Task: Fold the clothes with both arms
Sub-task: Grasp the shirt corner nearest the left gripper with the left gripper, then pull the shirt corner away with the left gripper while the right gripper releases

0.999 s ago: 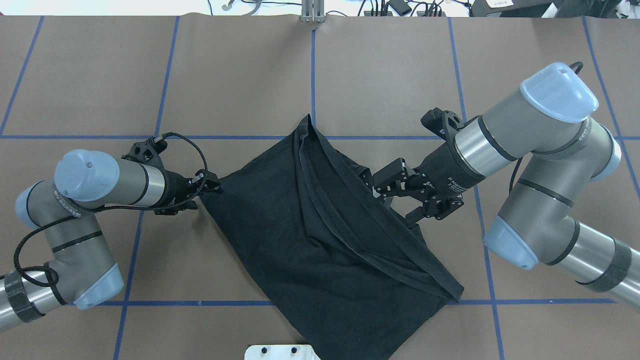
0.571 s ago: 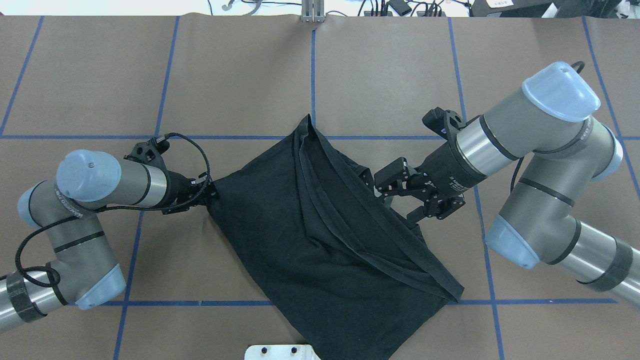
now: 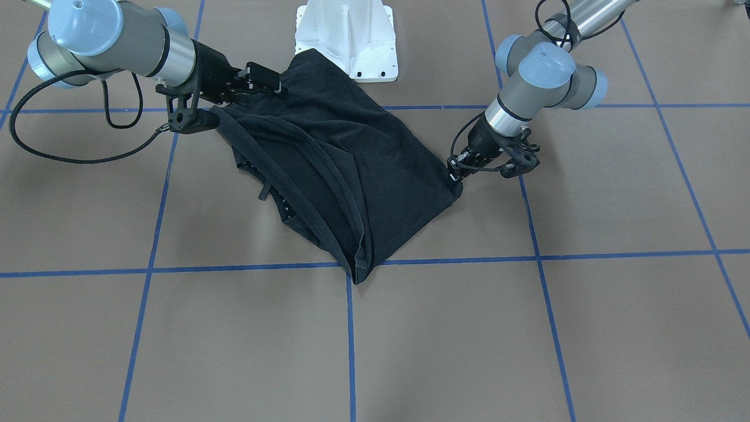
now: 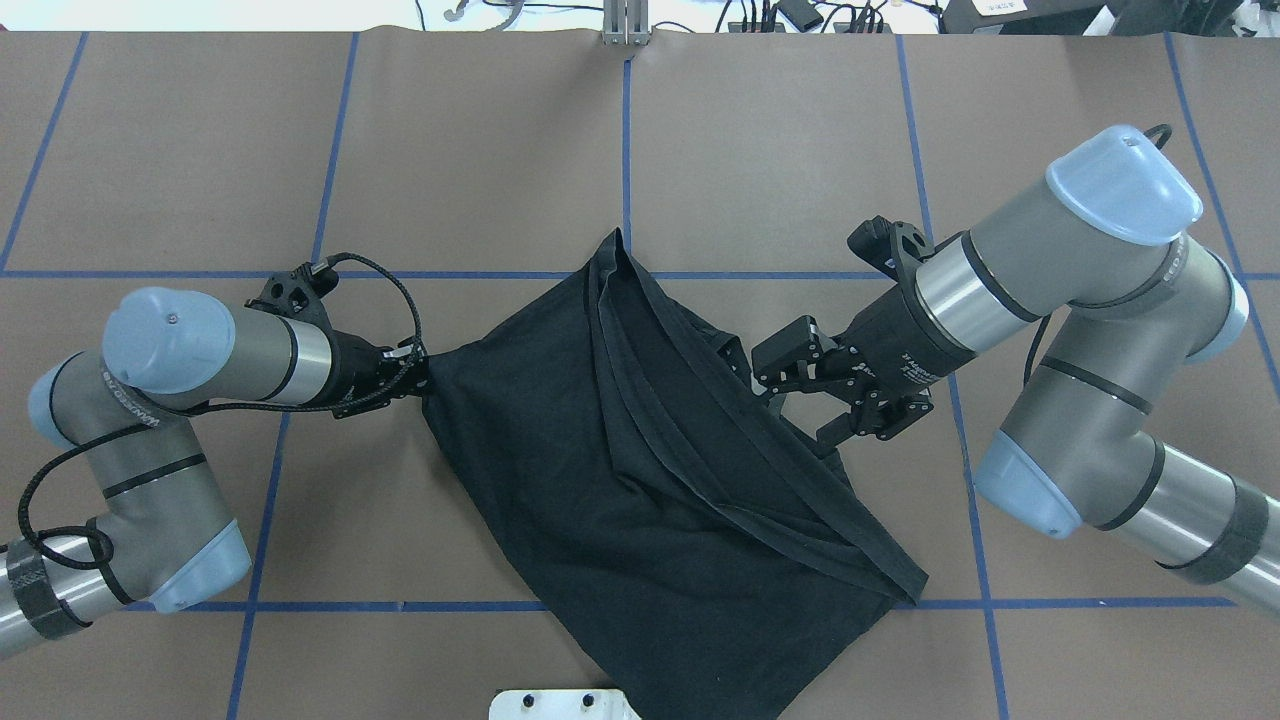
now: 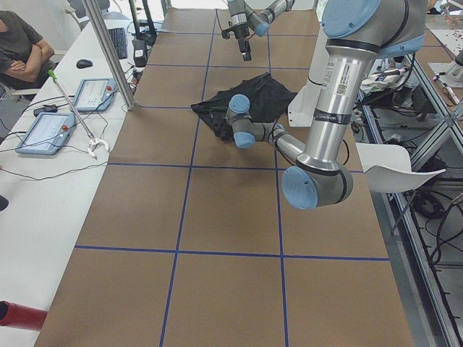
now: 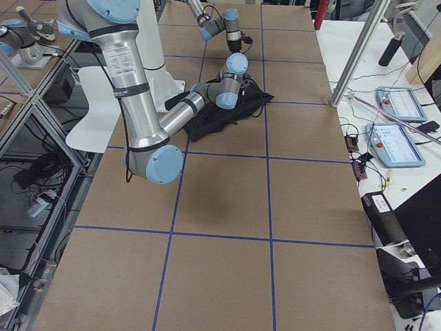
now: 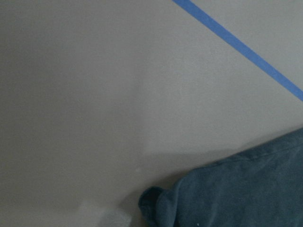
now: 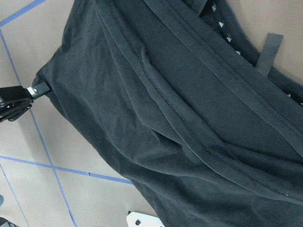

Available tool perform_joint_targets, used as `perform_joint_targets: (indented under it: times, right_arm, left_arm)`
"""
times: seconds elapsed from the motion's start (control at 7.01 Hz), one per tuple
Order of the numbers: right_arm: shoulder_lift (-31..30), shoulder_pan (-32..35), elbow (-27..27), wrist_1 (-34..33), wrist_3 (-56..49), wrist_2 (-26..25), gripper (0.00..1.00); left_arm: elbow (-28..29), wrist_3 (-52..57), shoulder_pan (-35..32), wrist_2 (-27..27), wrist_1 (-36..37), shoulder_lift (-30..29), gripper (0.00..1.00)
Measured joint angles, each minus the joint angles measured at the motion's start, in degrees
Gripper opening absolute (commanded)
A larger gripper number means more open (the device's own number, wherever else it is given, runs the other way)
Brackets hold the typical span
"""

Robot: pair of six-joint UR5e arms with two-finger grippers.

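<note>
Folding looks barely begun: the black T-shirt lies bunched. Left end effector pinches its 9 o'clock corner; right end effector gapes wide at 3 o'clock, empty.

L arm low, elbow bent, L gripper pinched tight. R arm angled inward, R gripper apparently spread wide.
</note>
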Motion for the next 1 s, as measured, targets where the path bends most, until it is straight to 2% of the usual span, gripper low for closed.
perform_joint_targets:
  times: [0.43,0.57,1.0]
  right_arm:
    - [0.1,0.1,0.0,0.0,0.0,-0.2,1.0]
    - [0.0,0.2,0.0,0.0,-0.2,-0.4,1.0]
    - [0.1,0.9,-0.6,0.0,-0.4,-0.7,1.0]
  left_arm:
    - [3.4,3.5,-4.1,0.3,0.2,-1.2,0.0]
    - [7.7,5.0,-5.9,0.4,0.2,-4.1,0.0]
    - [24.3,8.6,-11.5,2.5,-0.5,-18.5,0.0]
